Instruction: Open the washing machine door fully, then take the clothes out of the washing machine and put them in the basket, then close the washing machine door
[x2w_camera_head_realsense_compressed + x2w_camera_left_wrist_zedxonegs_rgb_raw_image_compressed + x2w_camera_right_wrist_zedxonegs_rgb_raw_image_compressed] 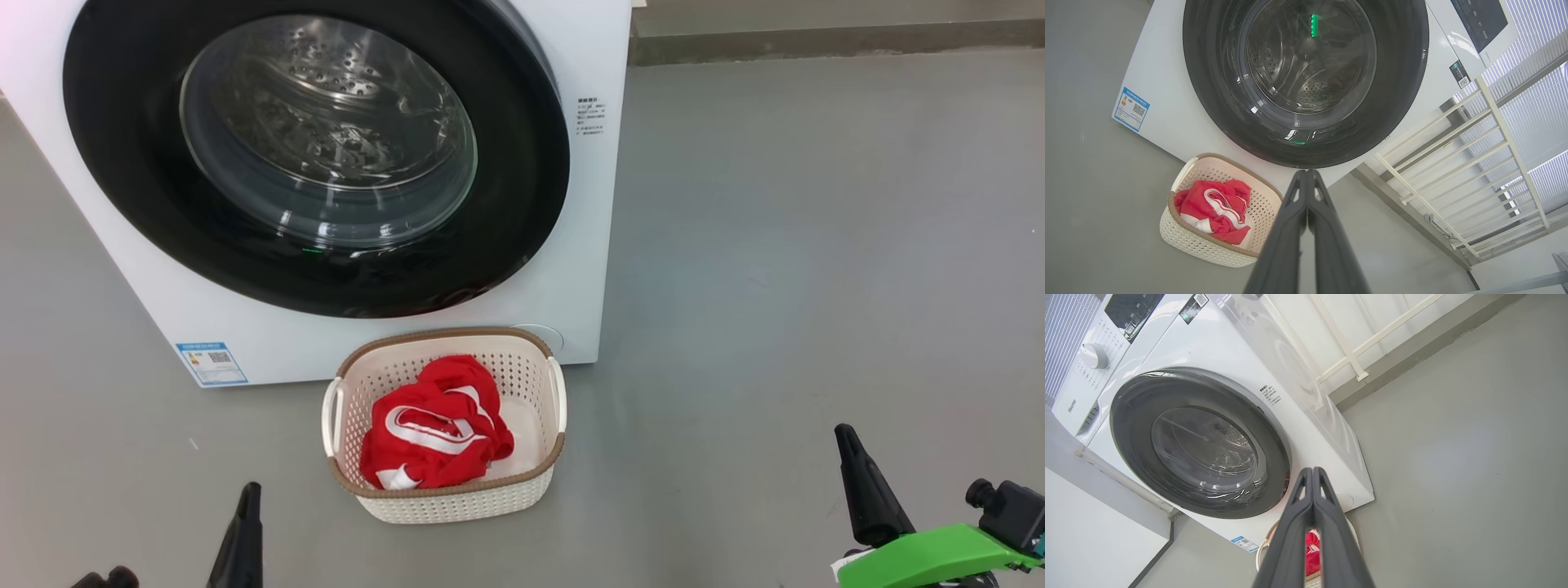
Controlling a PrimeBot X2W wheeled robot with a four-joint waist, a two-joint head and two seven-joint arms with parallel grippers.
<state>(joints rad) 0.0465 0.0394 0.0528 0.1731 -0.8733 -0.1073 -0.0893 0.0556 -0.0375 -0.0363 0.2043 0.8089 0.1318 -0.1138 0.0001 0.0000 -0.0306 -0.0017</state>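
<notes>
Got left gripper (250, 490) and right gripper (843, 433) both pinched together, holding nothing. Between them, nearer the left one and slightly ahead: basket (457, 502) with red clothes (433, 433) piled inside. Just beyond that, past both tips, washing machine (588, 245) with washing machine door (122, 204) looking shut.

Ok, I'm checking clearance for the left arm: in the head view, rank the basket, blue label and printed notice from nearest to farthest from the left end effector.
1. basket: on the floor, just right of the left end effector.
2. blue label: ahead, low on the washing machine.
3. printed notice: farthest, right of the washing machine door.
</notes>
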